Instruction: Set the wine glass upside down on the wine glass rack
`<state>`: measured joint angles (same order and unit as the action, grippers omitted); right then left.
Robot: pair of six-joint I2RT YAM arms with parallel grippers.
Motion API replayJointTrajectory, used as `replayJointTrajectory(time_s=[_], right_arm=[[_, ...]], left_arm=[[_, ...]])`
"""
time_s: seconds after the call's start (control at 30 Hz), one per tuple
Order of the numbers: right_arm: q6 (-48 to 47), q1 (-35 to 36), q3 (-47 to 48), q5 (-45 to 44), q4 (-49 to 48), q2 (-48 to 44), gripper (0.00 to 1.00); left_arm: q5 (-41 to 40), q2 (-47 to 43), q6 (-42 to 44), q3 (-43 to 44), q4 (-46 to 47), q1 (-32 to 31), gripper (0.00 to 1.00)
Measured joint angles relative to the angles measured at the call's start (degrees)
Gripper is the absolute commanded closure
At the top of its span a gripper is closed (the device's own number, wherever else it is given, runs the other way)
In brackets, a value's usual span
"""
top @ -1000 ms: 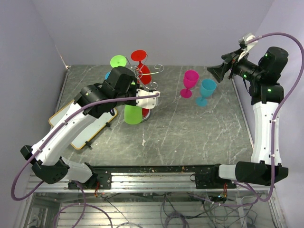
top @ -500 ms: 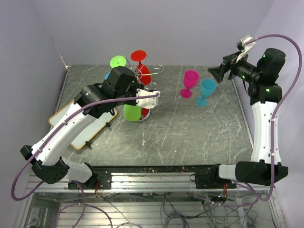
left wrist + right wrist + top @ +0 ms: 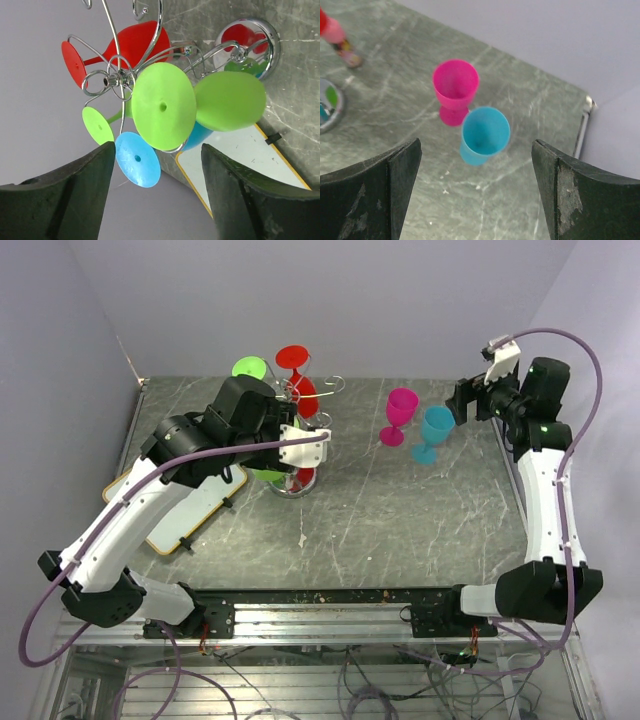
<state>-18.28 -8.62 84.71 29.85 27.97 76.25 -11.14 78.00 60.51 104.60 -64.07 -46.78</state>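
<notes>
- since a second ago, left gripper (image 3: 156,160) jaws have spread wide, off the green wine glass (image 3: 230,100), now hanging upside down on the wine glass rack (image 3: 117,80) left of the desk's (image 3: 400,510) centre, toward the back.
- right gripper (image 3: 475,150), jaws wide and empty, has swung down to just right of the blue glass (image 3: 484,132).

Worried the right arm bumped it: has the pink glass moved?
No. The pink glass stands where it did, just left of the blue glass, same gap to the table's back edge.
</notes>
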Motion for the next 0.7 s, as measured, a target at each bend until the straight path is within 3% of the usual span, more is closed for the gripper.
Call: replayJointTrajectory(time_s=[0.3, 0.7], right_arm=[[0.74, 0.0, -2.54, -13.03, -1.11, 6.12, 0.17], [3.45, 0.66, 4.83, -21.44, 1.99, 19.65, 0.33]], left_arm=[[3.72, -1.66, -3.61, 2.84, -3.65, 0.0, 0.05], [3.93, -4.24, -5.9, 2.89, -4.0, 0.13, 0.04]])
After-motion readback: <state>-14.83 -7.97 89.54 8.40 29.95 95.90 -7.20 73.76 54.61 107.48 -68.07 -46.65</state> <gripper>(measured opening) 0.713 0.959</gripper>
